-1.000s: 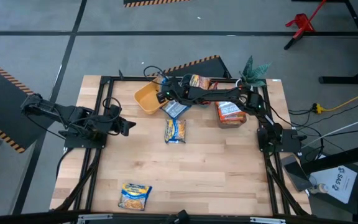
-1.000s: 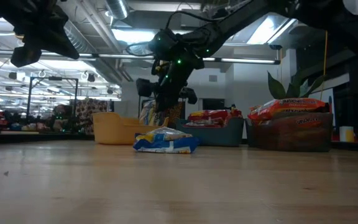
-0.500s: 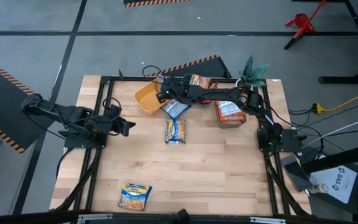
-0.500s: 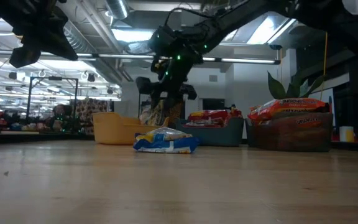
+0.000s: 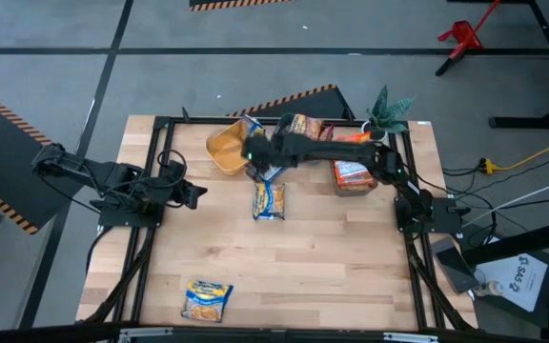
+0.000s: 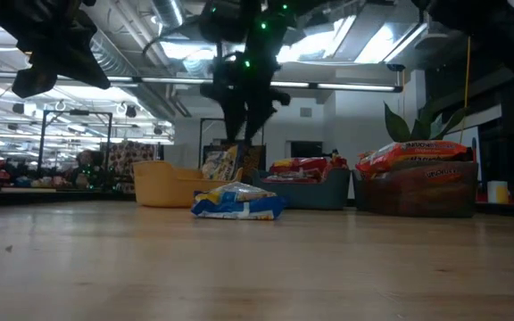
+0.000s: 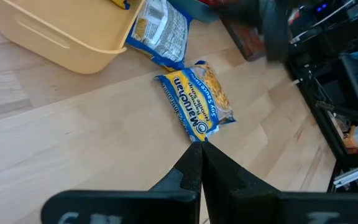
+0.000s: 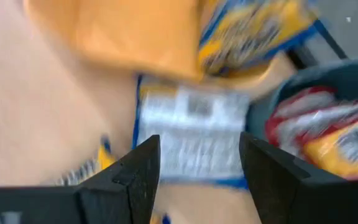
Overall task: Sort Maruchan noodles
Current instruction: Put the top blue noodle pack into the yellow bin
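Left end effector closed, empty, parked at tabletop edge; yellow-and-blue noodle packet just ahead of fingertips. Right end effector open, empty, raised beside yellow bin; face-down packet directly beneath, between fingers.

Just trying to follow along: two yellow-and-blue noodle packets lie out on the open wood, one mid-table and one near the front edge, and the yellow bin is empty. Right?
Not quite. The yellow bin is not empty: the high view shows a yellow-and-blue packet at its rim. The mid-table packet and the front-edge packet lie as you say.
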